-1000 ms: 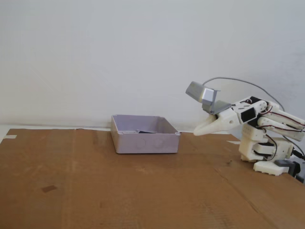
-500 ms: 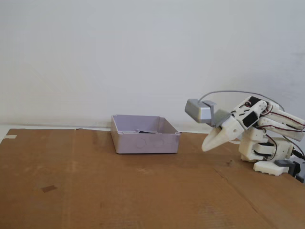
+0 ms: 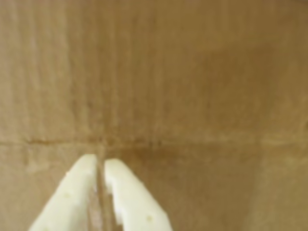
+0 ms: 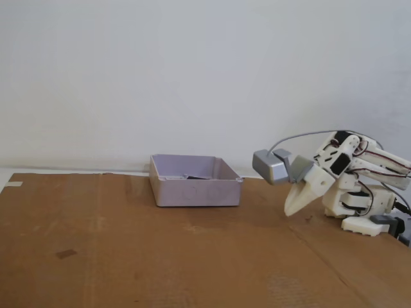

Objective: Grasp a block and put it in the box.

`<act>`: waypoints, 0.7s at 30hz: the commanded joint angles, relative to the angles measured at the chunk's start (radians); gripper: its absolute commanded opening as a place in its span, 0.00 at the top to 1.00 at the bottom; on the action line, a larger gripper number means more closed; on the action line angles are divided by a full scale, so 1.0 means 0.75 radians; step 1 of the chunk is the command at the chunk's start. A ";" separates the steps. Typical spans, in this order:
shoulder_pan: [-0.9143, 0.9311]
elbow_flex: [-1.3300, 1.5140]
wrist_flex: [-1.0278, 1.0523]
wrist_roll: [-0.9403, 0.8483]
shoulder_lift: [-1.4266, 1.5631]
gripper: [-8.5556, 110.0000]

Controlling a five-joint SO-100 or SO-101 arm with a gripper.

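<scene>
- The gripper (image 4: pixel 290 209) hangs low over the cardboard tabletop (image 4: pixel 128 256), tip down, with its jaws closed on nothing; the wrist view shows only a thin slit between them.
- The box (image 4: pixel 195 181) stands away from the gripper, toward the left in the fixed view.
- A dark thing, maybe a block, lies inside the box; it is too small to tell.
- No free block is seen near the gripper.
- Risk: with no block in sight, the arm may search blindly and scrape the tabletop.
</scene>
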 commanded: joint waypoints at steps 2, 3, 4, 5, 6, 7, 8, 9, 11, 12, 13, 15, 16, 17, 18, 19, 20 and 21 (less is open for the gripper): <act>0.004 0.059 0.078 -0.008 0.067 0.93; 0.004 0.059 0.094 -0.008 0.067 0.93; 0.004 0.059 0.115 -0.008 0.067 0.93; 0.004 0.059 0.133 -0.008 0.067 0.93; 0.004 0.059 0.151 -0.008 0.067 0.93; 0.004 0.059 0.174 -0.008 0.067 0.93; 0.004 0.059 0.196 -0.008 0.067 0.93; 0.004 0.059 0.223 -0.004 0.067 0.93; 0.004 0.059 0.274 -0.002 0.067 0.93; 0.004 0.059 0.303 0.000 0.067 0.93; 0.004 0.059 0.327 0.000 0.067 0.93; 0.004 0.059 0.350 -0.008 0.067 0.93; 0.004 0.059 0.350 -0.010 0.067 0.93; 0.004 0.059 0.350 -0.010 0.067 0.93; 0.004 0.059 0.350 -0.010 0.067 0.93; 0.004 0.059 0.350 -0.010 0.067 0.93; 0.006 0.059 0.350 -0.010 0.067 0.93; 0.008 0.059 0.350 -0.010 0.067 0.93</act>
